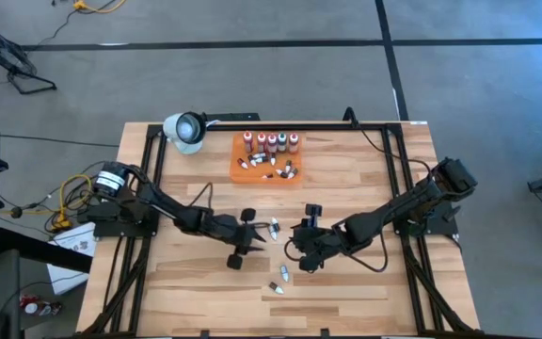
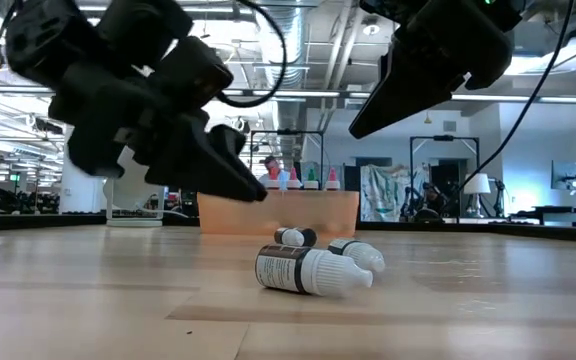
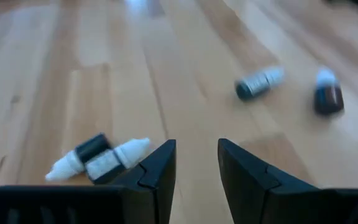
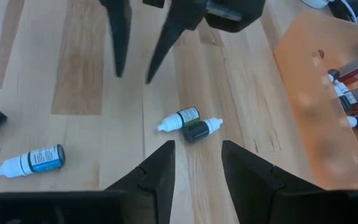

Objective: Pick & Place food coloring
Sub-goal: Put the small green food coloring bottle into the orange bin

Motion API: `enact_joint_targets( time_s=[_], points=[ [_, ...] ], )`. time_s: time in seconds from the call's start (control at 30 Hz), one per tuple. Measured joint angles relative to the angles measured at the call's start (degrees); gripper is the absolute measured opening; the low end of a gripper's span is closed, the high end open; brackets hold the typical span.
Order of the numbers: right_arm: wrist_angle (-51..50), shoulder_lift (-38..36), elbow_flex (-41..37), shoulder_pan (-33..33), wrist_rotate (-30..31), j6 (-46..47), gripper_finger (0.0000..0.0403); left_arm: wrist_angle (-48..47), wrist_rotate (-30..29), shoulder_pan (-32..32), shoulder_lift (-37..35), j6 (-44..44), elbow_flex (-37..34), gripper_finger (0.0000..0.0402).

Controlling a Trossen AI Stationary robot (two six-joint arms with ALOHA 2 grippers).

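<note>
Two small vials [image 4: 190, 125] lie touching on the desk [image 4: 73, 74] just ahead of my right end effector [image 4: 197, 163], fingers apart and empty; my left end effector [image 1: 245, 239], also parted and empty, hovers opposite. Best to come down straight over one vial, straddling its body crosswise. Orange tray [image 1: 241, 169] beyond holds upright bottles [image 1: 271, 143] and several fallen vials.

Bottles stand in the tray [image 1: 239, 170] at the back; vials [image 1: 280, 276] lie nearer, mid-table.
</note>
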Motion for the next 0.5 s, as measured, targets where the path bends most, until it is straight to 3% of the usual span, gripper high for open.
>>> enact_joint_targets(
  time_s=[0.2, 0.5],
  points=[
    [0.07, 0.00, 0.00, 0.00, 0.00, 0.00, 0.0123, -15.95, -0.76, 0.01, 0.04, 8.98, 7.86, 0.0113],
    [0.09, 0.00, 0.00, 0.00, -0.05, 0.33, 0.0123, -28.45, -4.48, 1.59, 0.04, 17.19, 16.12, 0.0113]
  ],
)
